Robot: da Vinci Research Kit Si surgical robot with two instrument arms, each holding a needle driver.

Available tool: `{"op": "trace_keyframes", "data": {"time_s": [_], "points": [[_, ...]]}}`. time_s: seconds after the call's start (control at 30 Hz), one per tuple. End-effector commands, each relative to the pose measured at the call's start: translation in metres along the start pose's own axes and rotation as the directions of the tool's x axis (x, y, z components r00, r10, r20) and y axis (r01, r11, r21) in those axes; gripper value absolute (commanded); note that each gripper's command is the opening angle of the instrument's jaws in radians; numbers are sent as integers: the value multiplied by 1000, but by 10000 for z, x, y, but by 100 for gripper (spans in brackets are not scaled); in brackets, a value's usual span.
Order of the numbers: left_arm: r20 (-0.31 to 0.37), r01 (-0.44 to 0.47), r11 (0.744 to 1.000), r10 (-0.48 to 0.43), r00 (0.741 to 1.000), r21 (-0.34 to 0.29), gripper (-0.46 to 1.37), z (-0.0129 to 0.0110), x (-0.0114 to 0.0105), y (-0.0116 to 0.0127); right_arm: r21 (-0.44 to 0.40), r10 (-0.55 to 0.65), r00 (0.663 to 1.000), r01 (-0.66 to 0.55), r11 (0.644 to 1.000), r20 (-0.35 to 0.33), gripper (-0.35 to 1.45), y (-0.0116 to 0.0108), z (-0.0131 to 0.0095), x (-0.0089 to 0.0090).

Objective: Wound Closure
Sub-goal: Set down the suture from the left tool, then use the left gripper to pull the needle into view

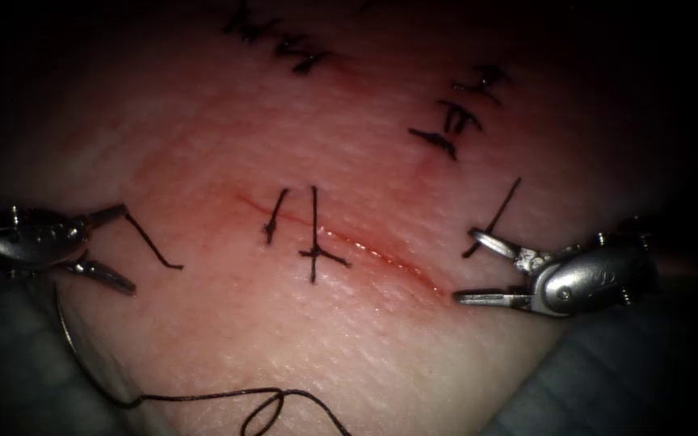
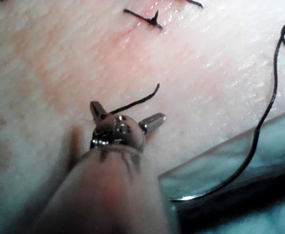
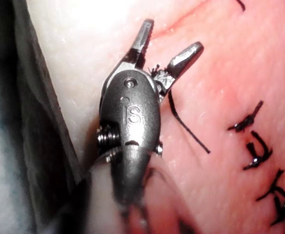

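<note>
Lying between two splayed, empty hands, left hand (image 1: 127,246) and right hand (image 1: 466,266), the cut (image 1: 365,246).

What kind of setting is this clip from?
Likely a bench suturing practice setup: pale tissue with a reddish cut and tied stitches, and left tool and right tool both open, holding nothing.

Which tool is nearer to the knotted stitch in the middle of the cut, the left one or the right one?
The right tool is somewhat nearer: its open jaws sit at the cut's right end. The left tool, also open, lies farther away, left of the knotted stitch.
</note>
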Motion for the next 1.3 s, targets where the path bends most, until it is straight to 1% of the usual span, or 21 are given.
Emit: {"op": "trace_keyframes", "data": {"time_s": [0.03, 0.13, 0.2, 0.27, 0.33, 0.4, 0.47, 0.57, 0.6, 0.63, 0.67, 0.7, 0.73, 0.77, 0.8, 0.83, 0.9, 1.0, 1.1, 1.23, 1.3], "points": [[-18, -4, 1000, 5, 1000, 10, 89, -4, 4, -1, 7, 0, 1000, 0, 1000, 0, 139, 0, 0, 0], [-47, -9, 1000, 10, 999, 22, 88, -16, 20, -2, 6, 1, 1000, -1, 1000, 1, 139, 1, 1, 0], [-67, -7, 1000, 8, 998, 24, 82, -23, 28, 0, 3, 3, 1000, -3, 1000, 0, 139, 3, 1, 0], [-85, -1, 1000, 3, 996, 29, 69, -29, 35, 3, 4, 4, 1000, -4, 1000, 3, 139, 4, 2, 1], [-108, 13, 999, -9, 994, 38, 48, -37, 43, 11, 5, 7, 1000, -7, 1000, 9, 139, 8, 3, 3], [-119, 2, 1000, 1, 993, 24, 38, -42, 49, 20, 2, 12, 1000, -12, 1000, 12, 139, 13, 4, 5], [-120, -14, 1000, 16, 993, 15, 42, -45, 54, 29, 0, 16, 1000, -16, 1000, 13, 140, 17, 5, 7], [-121, -80, 997, 82, 989, 14, 56, -46, 65, 44, 14, 40, 999, -40, 999, 9, 135, 25, 7, 11], [-122, -113, 993, 114, 986, 17, 63, -45, 71, 52, 54, 53, 999, -54, 997, 9, 124, 27, 8, 13], [-122, -123, 992, 124, 985, 18, 65, -45, 72, 53, 65, 53, 999, -54, 996, 8, 120, 28, 8, 14], [-129, -150, 989, 151, 980, 16, 75, -43, 78, 59, 106, 70, 997, -72, 992, 17, 98, 29, 9, 16], [-131, -166, 986, 166, 977, 14, 77, -42, 81, 62, 119, 82, 996, -84, 989, 23, 93, 29, 10, 16], [-143, -184, 983, 184, 972, 16, 78, -40, 83, 65, 135, 86, 996, -90, 987, 34, 92, 30, 10, 17], [-161, -201, 979, 201, 966, 20, 75, -38, 86, 68, 150, 96, 994, -102, 983, 49, 93, 30, 12, 18], [-179, -208, 978, 209, 962, 24, 68, -35, 88, 71, 160, 94, 994, -102, 982, 60, 97, 30, 12, 19], [-190, -222, 975, 223, 956, 29, 60, -33, 89, 74, 169, 92, 993, -103, 980, 71, 105, 29, 13, 20], [-213, -243, 970, 243, 946, 27, 58, -27, 92, 80, 191, 98, 990, -116, 975, 100, 113, 28, 13, 22], [-236, -260, 966, 255, 938, 8, 49, -22, 94, 86, 214, 116, 984, -143, 966, 136, 114, 29, 11, 26], [-249, -287, 958, 277, 928, -1, 35, -20, 96, 89, 222, 135, 979, -167, 961, 154, 120, 33, 11, 32], [-285, -304, 952, 279, 917, -46, 30, -22, 99, 91, 225, 154, 974, -189, 956, 164, 121, 40, 10, 42], [-294, -310, 949, 281, 914, -56, 29, -23, 99, 92, 225, 157, 974, -192, 955, 164, 121, 43, 10, 46]]}}
